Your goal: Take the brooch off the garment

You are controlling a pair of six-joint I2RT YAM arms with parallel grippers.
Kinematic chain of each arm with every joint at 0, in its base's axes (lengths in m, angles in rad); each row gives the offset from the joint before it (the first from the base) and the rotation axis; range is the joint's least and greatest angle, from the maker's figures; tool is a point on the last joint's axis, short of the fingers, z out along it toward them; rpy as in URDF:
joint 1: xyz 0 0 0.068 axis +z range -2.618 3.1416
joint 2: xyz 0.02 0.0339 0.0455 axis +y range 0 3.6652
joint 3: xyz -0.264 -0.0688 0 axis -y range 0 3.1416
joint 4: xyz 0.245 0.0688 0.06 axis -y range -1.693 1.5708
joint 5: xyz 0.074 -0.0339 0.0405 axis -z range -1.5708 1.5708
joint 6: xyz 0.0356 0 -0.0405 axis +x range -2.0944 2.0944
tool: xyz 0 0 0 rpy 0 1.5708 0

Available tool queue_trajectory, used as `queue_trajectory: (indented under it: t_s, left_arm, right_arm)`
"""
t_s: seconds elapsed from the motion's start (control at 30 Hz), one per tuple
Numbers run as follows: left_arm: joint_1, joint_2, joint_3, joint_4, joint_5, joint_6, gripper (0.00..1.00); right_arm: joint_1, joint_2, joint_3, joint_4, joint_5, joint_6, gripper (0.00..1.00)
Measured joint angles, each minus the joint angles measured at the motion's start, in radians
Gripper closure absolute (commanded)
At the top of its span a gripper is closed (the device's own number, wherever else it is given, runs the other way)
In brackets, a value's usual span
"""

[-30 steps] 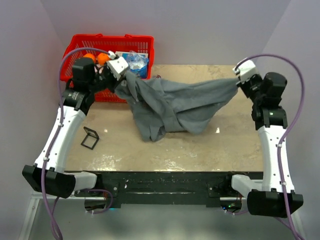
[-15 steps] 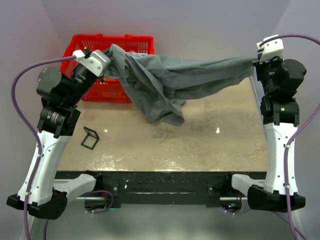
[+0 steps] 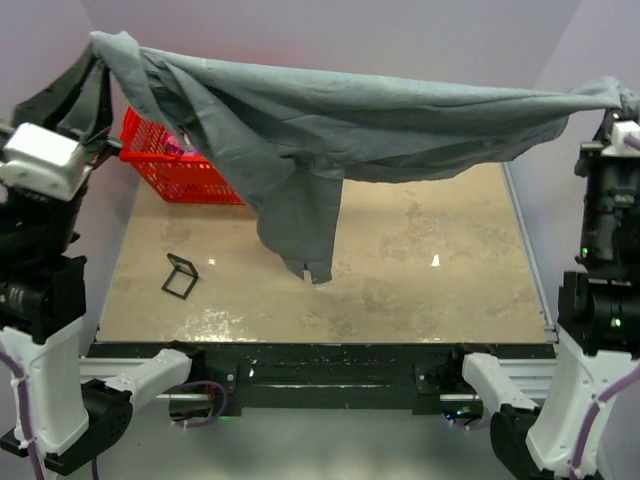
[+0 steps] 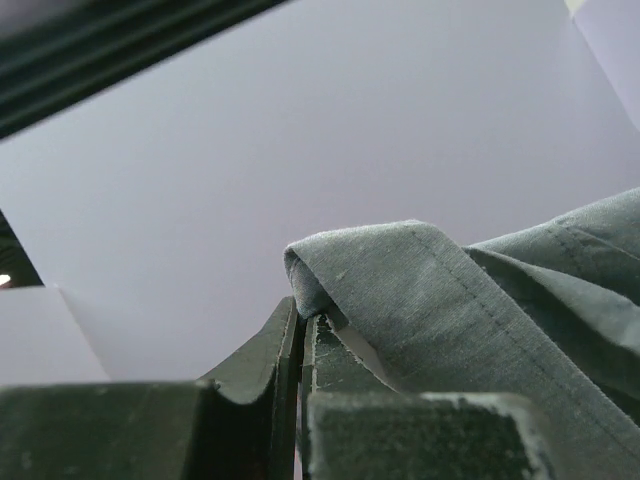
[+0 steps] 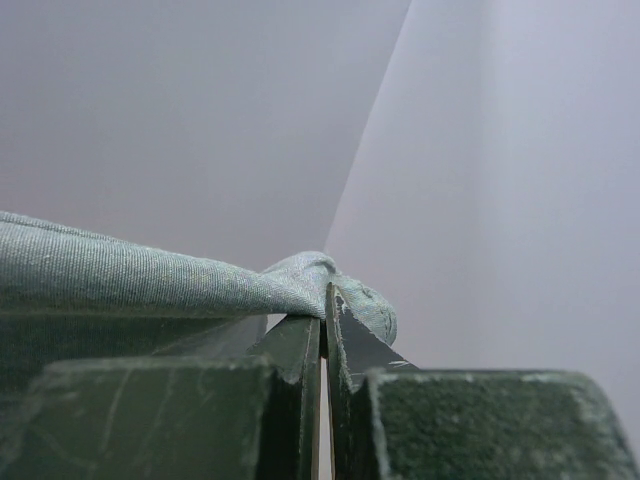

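Between my grippers, garment stretched left to right, one end pinched in left gripper, other in right gripper.

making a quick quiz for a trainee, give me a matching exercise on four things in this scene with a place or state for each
Things:
1. garment
2. red basket
3. small black frame
4. right gripper

Places or states:
A. on the table, front left, apart from the cloth
B. spread wide in the air, one part hanging down
C. back left, partly hidden behind cloth
D. shut on a pinch of cloth

Pairs: 1-B, 2-C, 3-A, 4-D
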Motion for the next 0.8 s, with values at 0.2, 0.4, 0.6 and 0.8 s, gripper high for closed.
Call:
queue_trajectory:
  t_s: [0.2,0.4,0.6,0.8]
  left_arm:
    - [0.001,-0.011,0.089,0.011,0.028,-0.001,1.0]
    - [0.001,-0.04,-0.057,0.017,0.03,0.002,1.0]
    - [0.003,-0.091,-0.413,0.026,0.012,0.007,1.0]
    - [0.003,-0.053,-0.786,0.068,0.037,-0.02,1.0]
  right_arm:
    - [0.0,-0.072,0.019,0.006,0.003,0.004,1.0]
    - [0.0,-0.078,-0.092,0.024,0.037,-0.006,1.0]
    - [0.0,-0.07,-0.34,0.008,0.045,-0.014,1.0]
    - [0.0,-0.035,-0.642,0.0,0.02,-0.031,1.0]
